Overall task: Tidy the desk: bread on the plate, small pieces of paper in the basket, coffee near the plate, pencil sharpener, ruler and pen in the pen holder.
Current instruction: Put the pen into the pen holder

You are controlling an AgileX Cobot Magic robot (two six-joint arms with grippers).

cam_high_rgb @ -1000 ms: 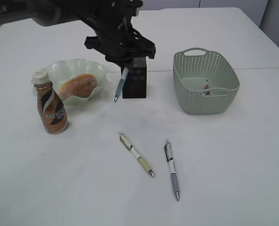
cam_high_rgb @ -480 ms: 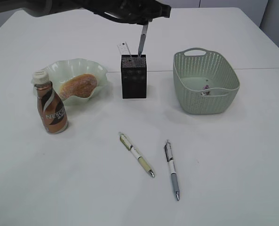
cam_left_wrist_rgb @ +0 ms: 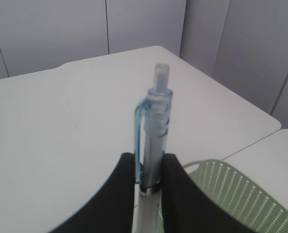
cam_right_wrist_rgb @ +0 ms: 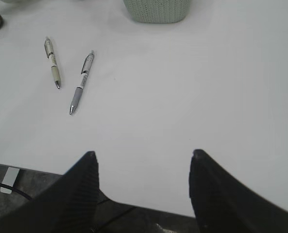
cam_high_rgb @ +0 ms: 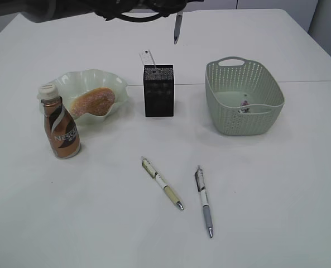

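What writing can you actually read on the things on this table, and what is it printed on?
"NESCAFE": on the brown coffee bottle, on its label.
Ruler standing in the pen holder: dark marks, too small to read.
Two pens lying on the desk: print on the barrels, too blurred to read.
Nothing else legible.

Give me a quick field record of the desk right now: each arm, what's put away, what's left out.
left gripper: shut on blue pen, held high over the desk
right gripper: open, empty
pen holder: ruler sticking out
plate: holds bread
coffee: upright beside plate
basket: something small inside
left out: yellow pen, grey pen
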